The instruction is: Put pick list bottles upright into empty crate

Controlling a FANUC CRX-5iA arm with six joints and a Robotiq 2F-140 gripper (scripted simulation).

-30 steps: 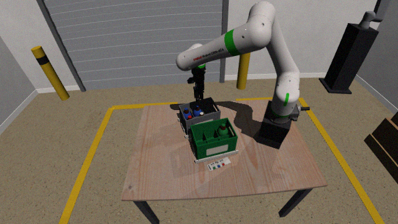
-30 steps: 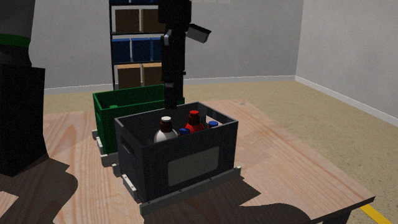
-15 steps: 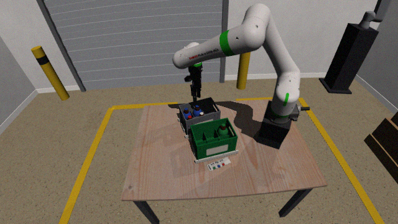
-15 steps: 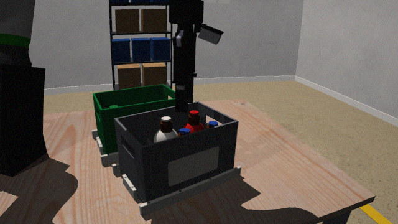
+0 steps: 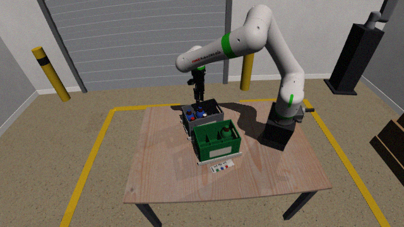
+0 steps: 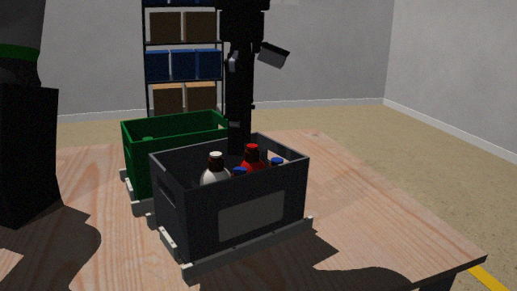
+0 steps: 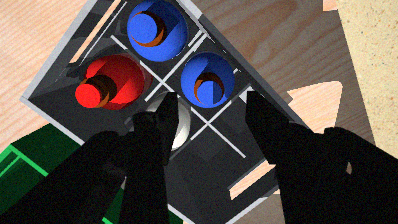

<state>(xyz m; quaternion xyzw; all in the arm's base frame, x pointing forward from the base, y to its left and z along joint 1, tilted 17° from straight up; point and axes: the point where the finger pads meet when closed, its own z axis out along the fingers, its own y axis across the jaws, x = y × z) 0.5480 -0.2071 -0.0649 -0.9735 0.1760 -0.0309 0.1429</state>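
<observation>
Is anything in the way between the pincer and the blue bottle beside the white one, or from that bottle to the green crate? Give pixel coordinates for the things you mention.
Nothing visible separates pincer (image 5: 199,101) (image 6: 239,152) (image 7: 212,106) and blue bottle (image 5: 201,113) (image 6: 240,170) (image 7: 192,75). Towards the green crate (image 5: 202,152) (image 6: 137,170) (image 7: 55,145) stand the white bottle (image 5: 204,115) (image 6: 214,177) (image 7: 184,122) and both crates' facing walls.

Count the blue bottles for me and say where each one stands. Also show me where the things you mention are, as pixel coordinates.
2. Both stand in the gray crate (image 5: 187,127) (image 6: 295,202) (image 7: 52,122): one beside the red bottle (image 5: 192,118) (image 6: 252,165) (image 7: 132,80), one beside the white bottle (image 5: 204,115) (image 6: 216,176) (image 7: 185,125). Parts of the green crate (image 5: 202,154) (image 6: 139,170) (image 7: 50,145) are hidden.

workshop bay, shuttered door (image 5: 142,44)
</observation>
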